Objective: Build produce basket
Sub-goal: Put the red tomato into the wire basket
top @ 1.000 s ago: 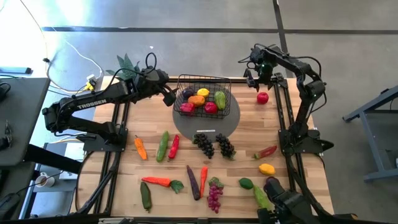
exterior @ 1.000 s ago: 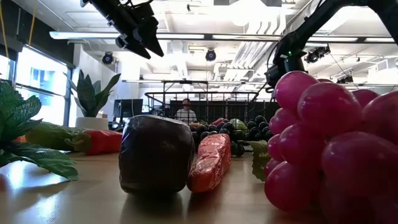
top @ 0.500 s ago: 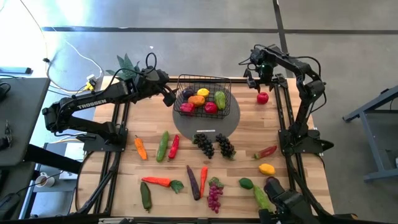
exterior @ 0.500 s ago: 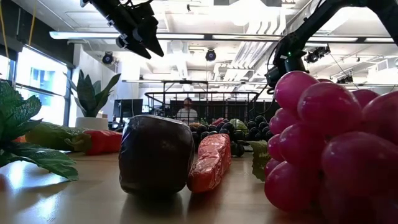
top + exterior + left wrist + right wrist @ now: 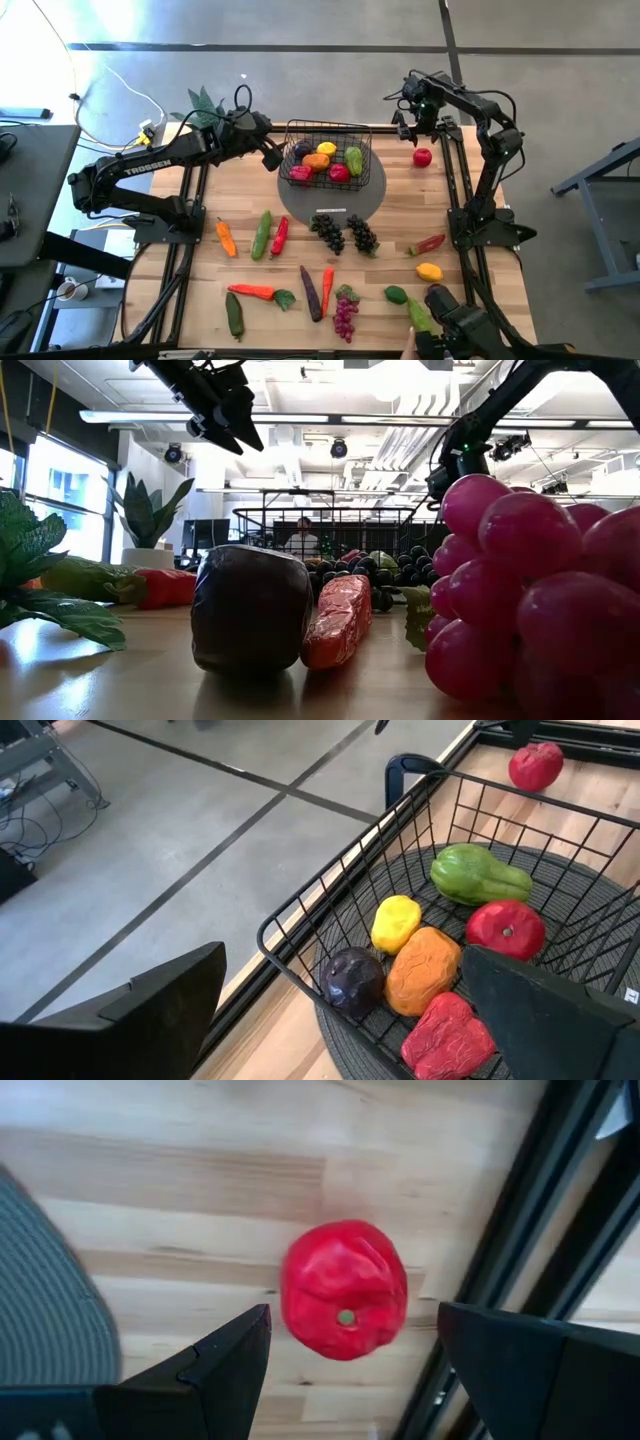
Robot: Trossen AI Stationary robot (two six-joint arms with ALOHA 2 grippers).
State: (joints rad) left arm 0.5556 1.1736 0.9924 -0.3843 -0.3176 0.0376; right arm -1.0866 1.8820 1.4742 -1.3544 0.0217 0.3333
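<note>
Barely anything moves: across the last second both arms stay put, so the job sits in a pause between picks, not mid-carry.

On the table [image 5: 200,250] the basket [image 5: 328,134] stands on the grey disc [image 5: 372,197] at the far middle, already part-filled. Inside it: a green pear-shaped piece [image 5: 478,878], a red apple [image 5: 505,928], an orange lump [image 5: 423,970], a lemon [image 5: 396,920], a dark purple fruit [image 5: 350,980] and a red pepper [image 5: 447,1033].

Most produce still lies loose on the near half: grapes [image 5: 345,233], a cucumber [image 5: 261,234], carrots [image 5: 251,292], more besides. So the build looks under halfway, I'd judge.

Left gripper [image 5: 271,157] hangs just beside the basket's left wall, fingers [image 5: 150,1010] spread and empty, looking down into it.

Right gripper [image 5: 411,123] hovers above a loose red fruit [image 5: 344,1288] on bare wood, well right of the basket; its fingers [image 5: 200,1370] stand apart either side, not touching. That fruit reads as the next pick, needing a straight drop and a squeeze.
</note>
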